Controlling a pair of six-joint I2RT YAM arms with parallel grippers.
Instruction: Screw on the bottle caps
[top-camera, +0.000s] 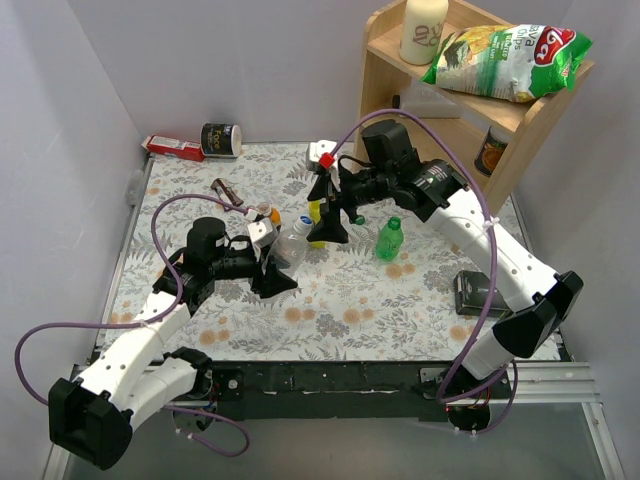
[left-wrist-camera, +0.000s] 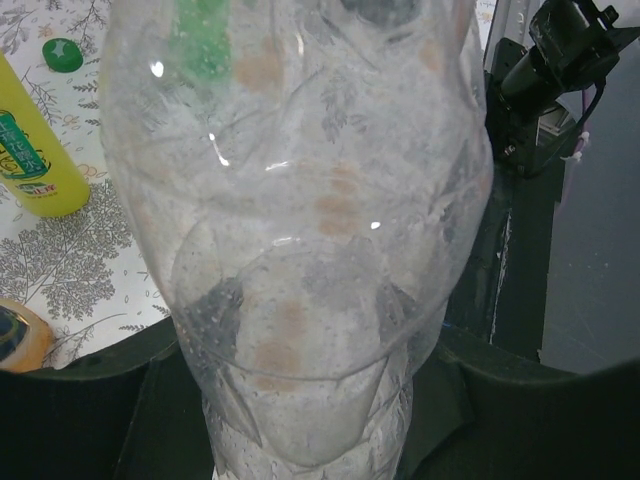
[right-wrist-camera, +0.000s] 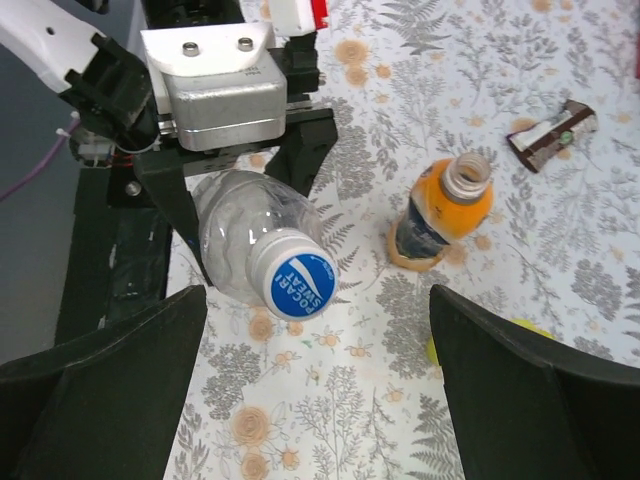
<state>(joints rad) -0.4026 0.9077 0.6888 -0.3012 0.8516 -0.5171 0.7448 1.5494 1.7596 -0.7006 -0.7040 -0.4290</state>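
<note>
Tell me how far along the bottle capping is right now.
Looks done or nearly: the blue cap sits on the clear bottle; tightness can't be judged. In hand: the left gripper clamps that bottle, and the right gripper is open, pointed at the cap. Remaining: the orange bottle has an open mouth, and the green cap lies loose on the table.

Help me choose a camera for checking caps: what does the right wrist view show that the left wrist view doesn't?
Only the right wrist view: the round blue-and-white plastic cap sitting on the clear plastic bottle, and the orange plastic bottle's open, capless neck. Only the left wrist view: a loose round green plastic cap lying on the floral table cover. Both: the clear bottle clamped in the left gripper, though the left wrist view sees only its body.
</note>
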